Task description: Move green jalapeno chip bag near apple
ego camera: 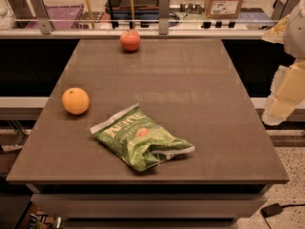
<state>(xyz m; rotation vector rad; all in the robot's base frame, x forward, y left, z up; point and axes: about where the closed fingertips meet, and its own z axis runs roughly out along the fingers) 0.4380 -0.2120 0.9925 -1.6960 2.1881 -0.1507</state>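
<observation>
The green jalapeno chip bag (141, 138) lies flat on the brown table (190, 94), near the front edge and a little left of centre, with its white lettering facing up. The apple (130, 40) is red with an orange blush and stands at the table's far edge, well behind the bag. My gripper (280, 106) is at the right edge of the view on the pale arm. It hangs beside the table's right side, apart from both the bag and the apple, and nothing shows in it.
An orange round fruit (75, 100) sits at the table's left side, just left of the bag. Behind the table runs a rail with posts (164, 6), with a cardboard box (225, 0) and crates beyond it.
</observation>
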